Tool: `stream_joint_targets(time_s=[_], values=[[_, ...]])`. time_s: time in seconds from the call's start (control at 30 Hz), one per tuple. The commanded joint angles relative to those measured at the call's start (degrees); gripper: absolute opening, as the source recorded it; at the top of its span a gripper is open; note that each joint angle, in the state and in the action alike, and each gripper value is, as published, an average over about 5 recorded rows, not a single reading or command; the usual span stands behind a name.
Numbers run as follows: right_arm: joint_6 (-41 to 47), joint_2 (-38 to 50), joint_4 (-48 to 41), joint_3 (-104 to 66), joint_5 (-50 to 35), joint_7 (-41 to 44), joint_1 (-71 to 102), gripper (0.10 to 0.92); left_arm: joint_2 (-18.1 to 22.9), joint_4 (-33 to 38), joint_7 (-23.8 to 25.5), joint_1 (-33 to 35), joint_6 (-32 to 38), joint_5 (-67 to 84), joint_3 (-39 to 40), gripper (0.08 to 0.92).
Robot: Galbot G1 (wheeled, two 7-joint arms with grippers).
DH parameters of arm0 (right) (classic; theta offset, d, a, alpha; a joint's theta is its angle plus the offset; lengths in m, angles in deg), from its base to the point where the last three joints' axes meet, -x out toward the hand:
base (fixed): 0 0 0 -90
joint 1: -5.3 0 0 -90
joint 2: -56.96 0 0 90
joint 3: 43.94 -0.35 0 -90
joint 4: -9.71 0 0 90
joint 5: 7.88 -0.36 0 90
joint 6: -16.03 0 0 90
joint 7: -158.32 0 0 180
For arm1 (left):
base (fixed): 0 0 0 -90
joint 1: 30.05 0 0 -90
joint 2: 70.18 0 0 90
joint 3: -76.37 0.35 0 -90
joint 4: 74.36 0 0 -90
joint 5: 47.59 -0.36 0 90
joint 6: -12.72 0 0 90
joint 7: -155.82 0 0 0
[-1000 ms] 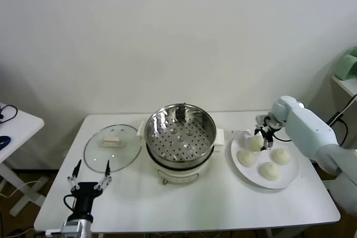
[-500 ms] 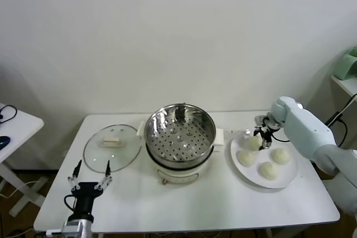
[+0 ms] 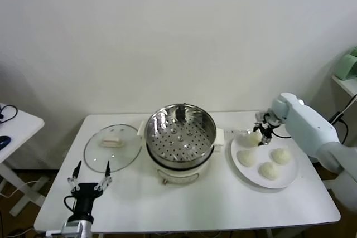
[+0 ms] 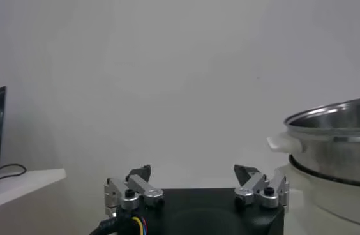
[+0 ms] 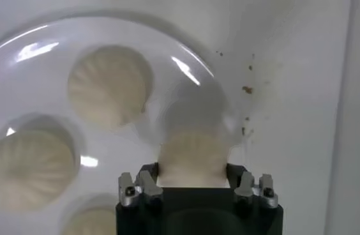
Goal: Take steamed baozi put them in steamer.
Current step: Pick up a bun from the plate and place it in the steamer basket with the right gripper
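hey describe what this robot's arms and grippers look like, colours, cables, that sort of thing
The right arm has smooth pale blue-grey rounded shells. Each gripper has a black block body and silver metal finger links with black screws: right gripper, left gripper. Red, yellow and blue wires show by the left gripper's base.

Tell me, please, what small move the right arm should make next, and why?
Probably carry it across to the open steamer: the right gripper is shut on a baozi that appears lifted off the plate.

Four baozi (image 3: 269, 170), one steamer (image 3: 180, 135), one plate (image 3: 288, 179), one lid (image 3: 112, 147).
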State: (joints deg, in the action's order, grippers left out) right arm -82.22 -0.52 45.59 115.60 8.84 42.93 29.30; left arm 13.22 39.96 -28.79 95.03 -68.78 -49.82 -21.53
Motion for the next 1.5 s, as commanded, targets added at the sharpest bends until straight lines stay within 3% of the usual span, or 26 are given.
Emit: stream_joint_targets(time_s=[0.03,0.23,0.33,0.57,0.7,0.9,1.5], values=[[-0.71,2.69,10.57,13.21,-11.43,1.58,-12.76,0.687,-0.13,0.26,-0.15,-0.13,-0.76,0.12,0.12,0.823],[-3.07,3.51,19.89,25.68,-18.83,2.62,-27.37,0.687,-0.04,0.88,-0.13,0.17,-1.61,1.90,0.38,0.823],[-5.13,2.96,26.54,30.43,-18.69,2.97,-32.99,0.687,0.00,1.38,-0.17,0.32,-2.37,3.86,0.90,0.823],[-10.98,-1.70,41.43,30.11,-6.35,2.90,-34.59,0.687,0.05,2.41,-0.26,-0.01,-3.83,5.71,1.51,0.823],[-13.97,-5.97,45.01,27.66,1.77,3.02,-31.55,0.687,0.08,2.95,-0.32,0.49,-4.03,5.48,1.67,0.823],[-16.93,-11.81,42.40,26.33,11.41,3.20,-25.83,0.691,1.44,3.96,-0.42,0.79,-4.30,4.48,2.28,0.823],[-21.84,-23.05,25.85,21.04,24.62,1.93,-12.36,0.687,0.55,4.51,-0.34,0.88,-4.82,5.33,0.81,0.823]])
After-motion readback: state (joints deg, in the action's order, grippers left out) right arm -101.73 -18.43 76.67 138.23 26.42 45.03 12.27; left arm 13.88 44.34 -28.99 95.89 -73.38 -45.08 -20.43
